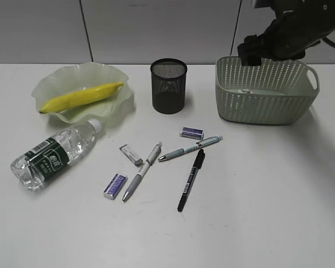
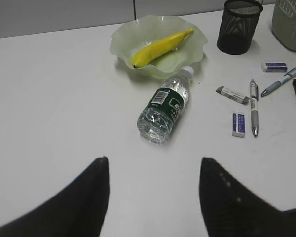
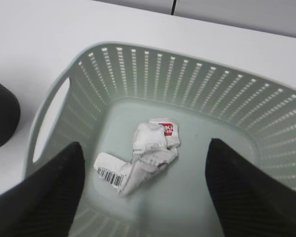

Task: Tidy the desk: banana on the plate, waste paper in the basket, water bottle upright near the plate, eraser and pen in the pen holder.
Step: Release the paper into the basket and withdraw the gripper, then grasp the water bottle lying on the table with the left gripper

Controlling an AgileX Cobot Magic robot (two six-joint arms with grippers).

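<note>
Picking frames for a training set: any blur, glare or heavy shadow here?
Exterior view: even light, soft shadows, right gripper dark and slightly soft. Left wrist view: sharp on the bottle, gripper fingers blurred black shapes. Right wrist view: paper and basket a little soft, no glare.

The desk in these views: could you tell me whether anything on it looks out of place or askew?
Yes: the water bottle lies on its side beside the plate rather than standing. Three erasers and three pens lie scattered in front of the pen holder, none inside it that I can see.

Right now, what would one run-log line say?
crumpled white waste paper: in sage-green perforated basket | right hand: open above | yellow banana: on plate
</note>
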